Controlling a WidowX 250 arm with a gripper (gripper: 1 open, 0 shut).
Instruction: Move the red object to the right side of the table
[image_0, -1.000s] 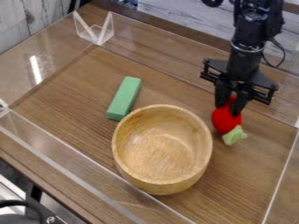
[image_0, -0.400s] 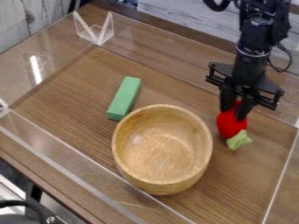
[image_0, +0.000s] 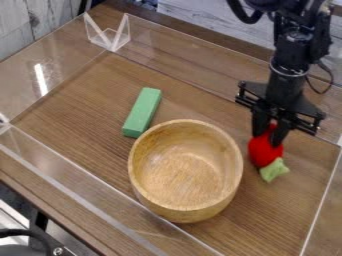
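The red object (image_0: 266, 150) is a small rounded red toy fruit with a green leafy end (image_0: 275, 171) pointing toward the front. It sits low over the brown wood-grain table (image_0: 94, 110), just right of the wooden bowl. My black gripper (image_0: 273, 133) points straight down from above and is shut on the red object's upper part, its fingers pressed against the fruit's sides.
A round light wooden bowl (image_0: 186, 168) stands at the table's front centre, close to the fruit's left. A green rectangular block (image_0: 142, 111) lies behind the bowl on the left. Low clear acrylic walls (image_0: 318, 205) border the table; the right wall is near the gripper.
The gripper has carried the red object a little to the right and toward the front, away from the bowl's rim. Bowl and green block have stayed put.
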